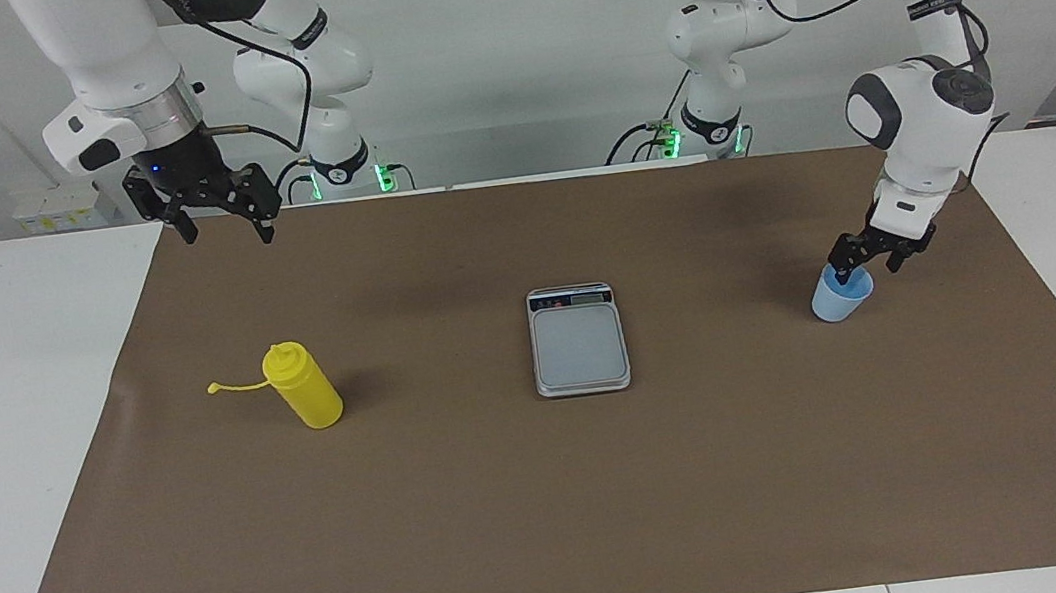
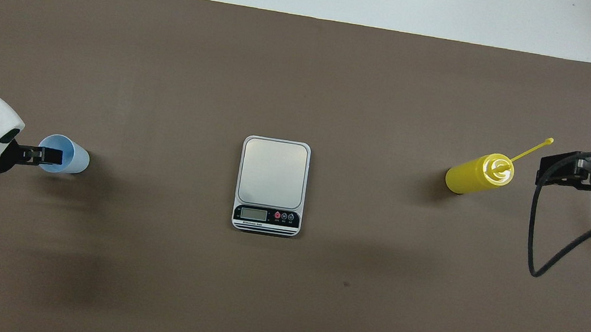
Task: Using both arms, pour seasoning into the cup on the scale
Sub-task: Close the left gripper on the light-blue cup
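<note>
Overhead: yellow seasoning stands upright.

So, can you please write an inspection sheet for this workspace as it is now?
Surface: brown mat on white table.
Job's things: scale mid-mat, nothing on it; yellow bottle upright toward right arm's end; blue cup upright toward left arm's end.
Clutter: nothing seen.
Grippers: left gripper open at cup rim, one finger inside; right gripper open, raised, waiting.
Cables: black cable on right arm.
Surroundings: white wall.
</note>
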Available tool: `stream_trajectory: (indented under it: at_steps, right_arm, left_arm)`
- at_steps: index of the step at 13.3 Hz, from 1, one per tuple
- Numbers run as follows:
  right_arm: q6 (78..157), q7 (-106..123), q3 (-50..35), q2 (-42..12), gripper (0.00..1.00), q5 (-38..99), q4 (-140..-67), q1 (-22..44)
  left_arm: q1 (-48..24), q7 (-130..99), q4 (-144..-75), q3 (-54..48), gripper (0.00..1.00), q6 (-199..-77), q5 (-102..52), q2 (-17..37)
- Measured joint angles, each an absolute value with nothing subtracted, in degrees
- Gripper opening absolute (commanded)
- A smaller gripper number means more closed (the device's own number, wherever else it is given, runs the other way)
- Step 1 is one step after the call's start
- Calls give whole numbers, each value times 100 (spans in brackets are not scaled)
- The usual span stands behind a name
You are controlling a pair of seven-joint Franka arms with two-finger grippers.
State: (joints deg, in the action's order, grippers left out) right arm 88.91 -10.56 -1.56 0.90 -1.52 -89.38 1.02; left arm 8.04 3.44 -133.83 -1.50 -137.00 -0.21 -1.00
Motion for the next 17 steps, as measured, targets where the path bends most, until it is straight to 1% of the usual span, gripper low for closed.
stream_trajectory:
  at_steps: [4, 8, 15, 17]
  right_arm:
    - [8891, -1056, -156, 90, 100, -152, -8938, 102]
    - [8891, -1056, -156, 90, 100, -152, -8938, 102]
    - [8891, -1056, -156, 90, 100, -152, -8938, 102]
    - [8891, -1056, -156, 90, 100, -152, -8938, 102]
  left_arm:
    - [804, 346, -13383, -160, 85, -13737, -21, -67]
    - [801, 347, -13386, -173, 67, -13738, -21, -63]
    - [796, 347, -13389, -197, 30, -13747, -21, 18]
    - [796, 347, -13390, -197, 24, -13750, -21, 21]
